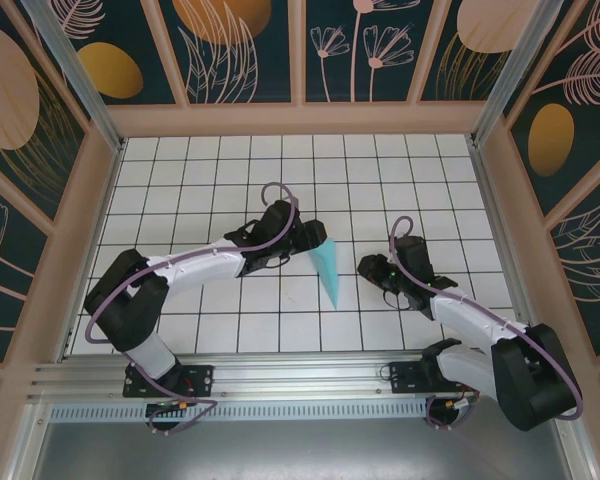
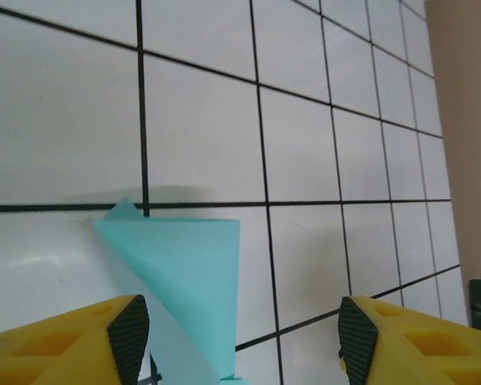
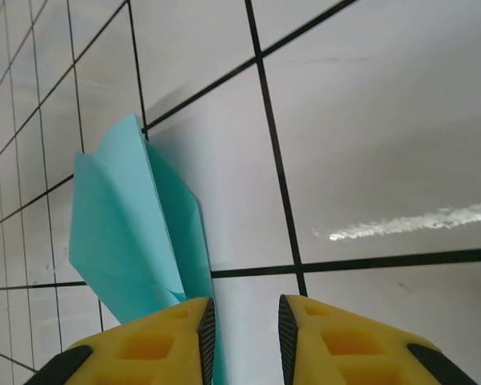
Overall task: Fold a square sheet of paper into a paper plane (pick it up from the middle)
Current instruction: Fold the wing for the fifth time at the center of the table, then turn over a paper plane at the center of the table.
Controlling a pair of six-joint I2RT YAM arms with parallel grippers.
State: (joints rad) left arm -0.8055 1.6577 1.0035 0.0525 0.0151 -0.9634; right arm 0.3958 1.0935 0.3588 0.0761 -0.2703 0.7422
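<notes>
The paper plane (image 1: 328, 270) lies on the tiled table as a slim light cyan dart. Its wide end points to the back and its tip to the near edge. My left gripper (image 1: 317, 239) hovers at the wide end, jaws spread wide. In the left wrist view the paper plane (image 2: 184, 265) sits by the left finger (image 2: 128, 333) of the left gripper (image 2: 236, 329), gripped by nothing. My right gripper (image 1: 367, 268) is just right of the dart. In its wrist view the right gripper (image 3: 242, 321) has a narrow empty gap, and the paper plane (image 3: 128, 224) rises beside its left finger (image 3: 206, 329).
The white grid table (image 1: 210, 170) is ringed by wooden walls (image 1: 300, 118) with patterned panels. A metal rail (image 1: 300, 375) runs along the near edge by the arm bases.
</notes>
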